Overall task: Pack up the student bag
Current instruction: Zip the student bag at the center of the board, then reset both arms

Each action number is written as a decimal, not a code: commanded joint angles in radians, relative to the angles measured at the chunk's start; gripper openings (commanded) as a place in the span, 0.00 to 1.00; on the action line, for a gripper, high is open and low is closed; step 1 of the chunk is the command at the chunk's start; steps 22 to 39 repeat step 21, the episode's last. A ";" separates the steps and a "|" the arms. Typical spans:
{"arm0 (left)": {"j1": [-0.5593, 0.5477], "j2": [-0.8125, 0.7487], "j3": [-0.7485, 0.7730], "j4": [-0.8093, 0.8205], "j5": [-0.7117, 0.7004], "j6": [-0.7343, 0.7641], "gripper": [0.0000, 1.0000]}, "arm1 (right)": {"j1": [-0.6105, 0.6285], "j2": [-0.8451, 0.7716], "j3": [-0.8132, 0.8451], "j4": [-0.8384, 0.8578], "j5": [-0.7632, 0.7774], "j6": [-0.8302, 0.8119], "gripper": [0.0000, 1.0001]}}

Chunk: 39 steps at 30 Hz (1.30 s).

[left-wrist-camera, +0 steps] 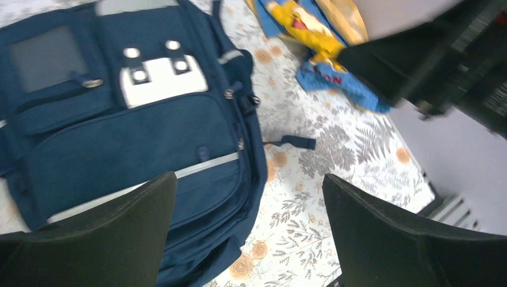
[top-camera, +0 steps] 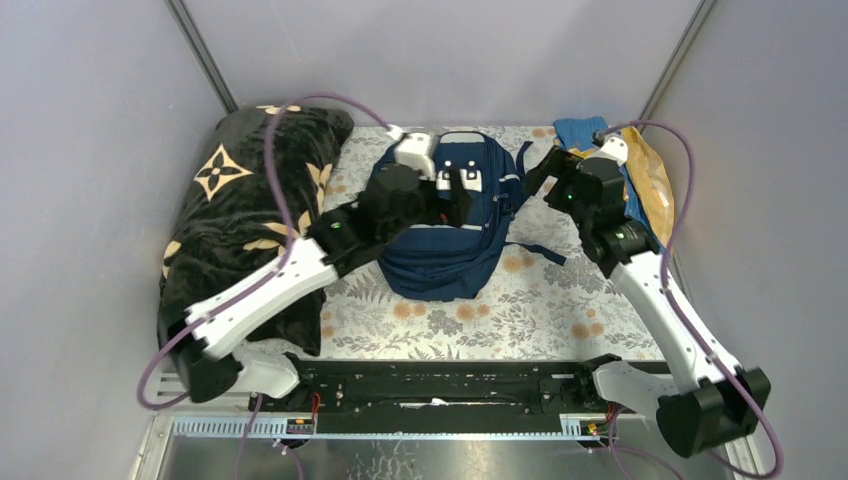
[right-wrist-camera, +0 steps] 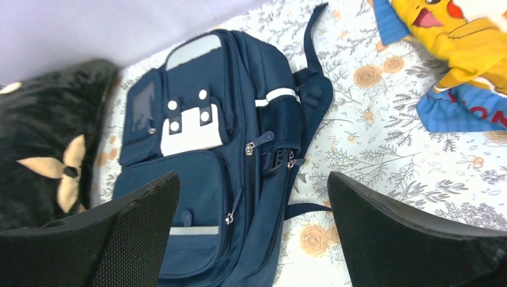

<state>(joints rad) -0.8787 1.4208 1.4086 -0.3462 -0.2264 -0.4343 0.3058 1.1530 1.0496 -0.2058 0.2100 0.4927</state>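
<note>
The student bag (top-camera: pixel 440 245) is a navy backpack with white stripes and a white patch. It lies flat on the floral cloth, front pockets up. It also shows in the left wrist view (left-wrist-camera: pixel 119 137) and the right wrist view (right-wrist-camera: pixel 203 149). My left gripper (top-camera: pixel 462 190) hovers over the bag's upper front, open and empty, and also shows in its wrist view (left-wrist-camera: pixel 248 182). My right gripper (top-camera: pixel 540 168) hangs just right of the bag's top, open and empty, and also shows in its wrist view (right-wrist-camera: pixel 254 179). No books are in view.
A black blanket with tan flower marks (top-camera: pixel 250 210) is heaped at the left. A lighter blue cloth with a yellow cartoon figure (top-camera: pixel 578 133) and a tan packet (top-camera: pixel 652 180) lie at the back right. A loose bag strap (top-camera: pixel 535 250) trails to the right. Grey walls stand on three sides.
</note>
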 commanded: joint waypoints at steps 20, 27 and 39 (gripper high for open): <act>0.026 -0.717 -0.685 -0.354 -0.479 -0.518 0.99 | 0.004 -0.468 -0.416 -0.002 0.168 0.084 1.00; 0.026 -0.722 -0.685 -0.352 -0.488 -0.520 0.99 | 0.003 -0.463 -0.416 0.001 0.165 0.086 1.00; 0.026 -0.722 -0.685 -0.352 -0.488 -0.520 0.99 | 0.003 -0.463 -0.416 0.001 0.165 0.086 1.00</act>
